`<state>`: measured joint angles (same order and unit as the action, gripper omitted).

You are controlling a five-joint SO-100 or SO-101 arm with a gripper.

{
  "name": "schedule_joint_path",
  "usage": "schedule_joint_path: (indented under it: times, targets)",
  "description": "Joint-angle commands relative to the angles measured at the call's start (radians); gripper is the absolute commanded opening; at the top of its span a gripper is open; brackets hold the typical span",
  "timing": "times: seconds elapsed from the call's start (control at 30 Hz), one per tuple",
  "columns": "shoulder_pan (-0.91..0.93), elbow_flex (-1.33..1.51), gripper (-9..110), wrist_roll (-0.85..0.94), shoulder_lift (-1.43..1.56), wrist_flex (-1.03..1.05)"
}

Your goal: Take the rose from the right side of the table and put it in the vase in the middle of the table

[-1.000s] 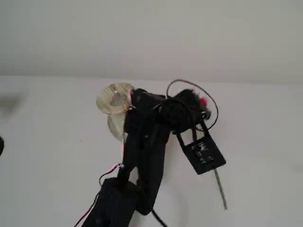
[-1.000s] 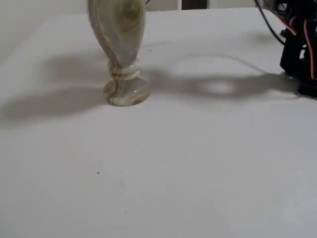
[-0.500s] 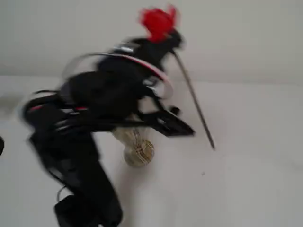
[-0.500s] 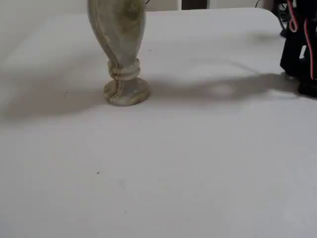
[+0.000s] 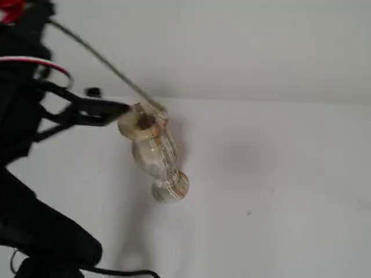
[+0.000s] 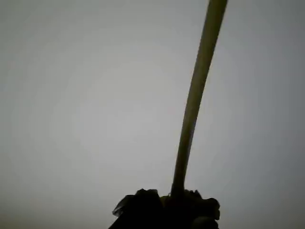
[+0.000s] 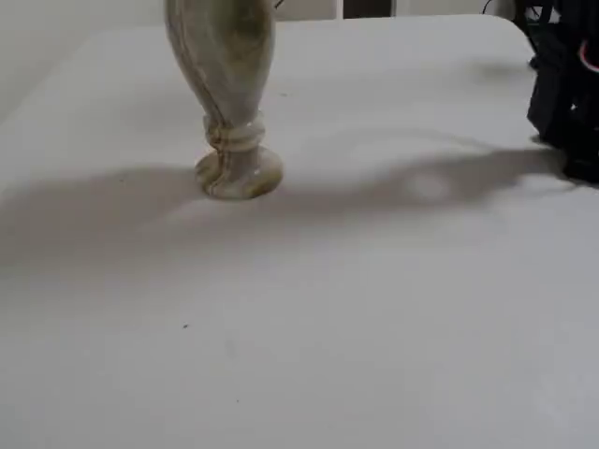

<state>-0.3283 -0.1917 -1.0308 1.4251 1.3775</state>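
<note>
The wrist view shows the rose (image 6: 193, 102) as a thin grey-green stem rising from a dark, ragged clump at the bottom edge, leaning rightward toward the top, against plain grey.

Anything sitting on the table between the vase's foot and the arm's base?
No. In a fixed view the table is bare between the vase and the arm's base; only shadows cross it.
</note>
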Motion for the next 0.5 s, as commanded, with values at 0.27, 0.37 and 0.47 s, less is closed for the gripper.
schedule_joint_path:
  times: [0.27, 0.37, 0.47]
  targets:
    - [-0.092, -0.032, 0, -0.034, -0.196, -0.086]
    - [-0.06, -0.038, 0, -0.051, -0.239, -0.097]
    - [-0.009, -0.038, 0, -0.091, -0.27, -0.098]
